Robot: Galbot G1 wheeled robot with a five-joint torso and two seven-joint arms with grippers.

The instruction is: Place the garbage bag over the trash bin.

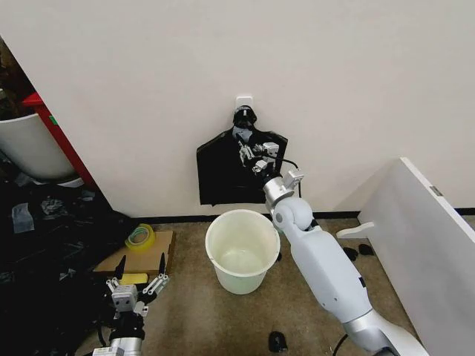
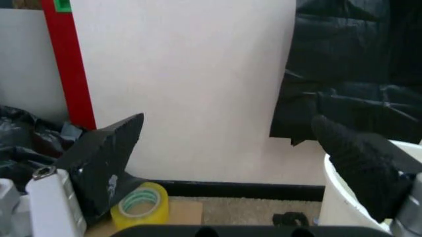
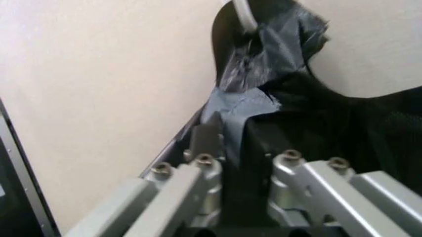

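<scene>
Head view looks forward and down from high, facing the wall [image 1: 334, 81], floor [image 1: 200, 311] in the lower part. Left wrist view sits low near the floor, facing the same wall, moderately far off. Right wrist view is raised, very close to the wall, looking along its own gripper [image 3: 240, 148]. All three share the garbage bag [image 1: 223, 174] hung on the wall; head and left wrist also share the trash bin [image 1: 241, 248] and tape roll [image 1: 139, 237].
</scene>
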